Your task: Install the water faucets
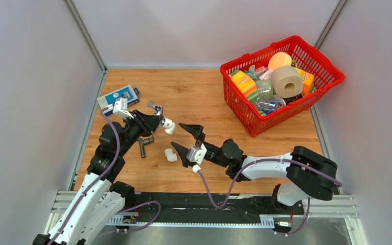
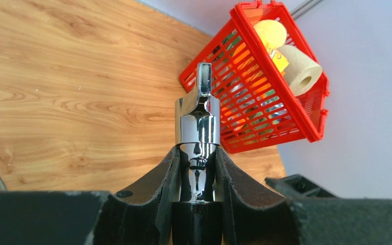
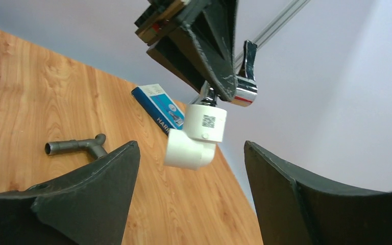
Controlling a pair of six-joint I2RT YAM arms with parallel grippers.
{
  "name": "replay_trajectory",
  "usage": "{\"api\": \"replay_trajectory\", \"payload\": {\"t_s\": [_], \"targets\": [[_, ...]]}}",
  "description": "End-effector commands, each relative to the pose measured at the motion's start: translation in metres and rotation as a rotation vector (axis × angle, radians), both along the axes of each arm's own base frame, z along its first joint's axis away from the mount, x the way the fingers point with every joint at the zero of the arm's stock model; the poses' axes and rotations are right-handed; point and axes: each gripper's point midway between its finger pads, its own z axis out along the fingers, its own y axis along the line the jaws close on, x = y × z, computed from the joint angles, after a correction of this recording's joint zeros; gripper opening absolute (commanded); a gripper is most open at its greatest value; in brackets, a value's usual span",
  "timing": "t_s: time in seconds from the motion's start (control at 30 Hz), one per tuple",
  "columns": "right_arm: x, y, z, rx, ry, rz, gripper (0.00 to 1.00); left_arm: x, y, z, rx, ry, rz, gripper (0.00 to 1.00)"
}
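At mid-table, well above the wood, my left gripper (image 2: 198, 159) is clamped tight on the body of the shiny chrome tap with the small lever handle (image 2: 199, 120), holding it in the air. A white plastic elbow fitting with a printed label (image 3: 196, 139) sits on the tap's lower end. My right gripper (image 1: 185, 141) stands wide open, its jaws just short of that elbow, with clear air between them. It holds nothing.

The dark grey L-shaped metal tap (image 1: 144, 146) lies flat on the wooden table (image 1: 199, 94) beside the left arm, untouched. A second white elbow fitting (image 1: 170, 155) lies loose near it, just ahead of my right fingers. A small blue-and-white box (image 1: 117, 96) rests further back on the left.

I read this as the joining step for the first tap, chrome piece into elbow. The wrist view is too oblique to show the joint, so the elbow may not be fully seated.

If it needs more, I would close the right jaws squarely on the elbow's free leg and twist, with the left grip firm. Otherwise, the assembly goes down gently and the grey tap and loose elbow are next.
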Motion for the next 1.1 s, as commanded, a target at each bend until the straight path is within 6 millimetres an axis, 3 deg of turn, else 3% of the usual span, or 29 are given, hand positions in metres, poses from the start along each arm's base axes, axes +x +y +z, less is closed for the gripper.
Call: {"api": "replay_trajectory", "payload": {"t_s": [0.0, 0.3, 0.8, 0.93, 1.07], "targets": [[0.0, 0.003, 0.045, 0.113, -0.199, -0.131, 0.81, -0.003, 0.001, 0.042, -0.13, -0.068, 0.018, 0.0], [0.022, 0.014, 0.031, 0.159, -0.256, -0.271, 0.83, -0.008, -0.005, 0.045, -0.181, -0.06, -0.023, 0.0], [0.044, 0.005, 0.038, 0.245, -0.287, -0.437, 0.75, -0.016, -0.011, 0.056, -0.242, -0.068, -0.067, 0.0], [0.041, 0.002, 0.044, 0.264, -0.28, -0.428, 0.68, -0.018, -0.011, 0.056, -0.231, -0.072, -0.073, 0.0], [0.035, 0.002, 0.045, 0.3, -0.226, -0.372, 0.52, -0.02, -0.012, 0.06, -0.21, -0.108, -0.086, 0.0]]}}
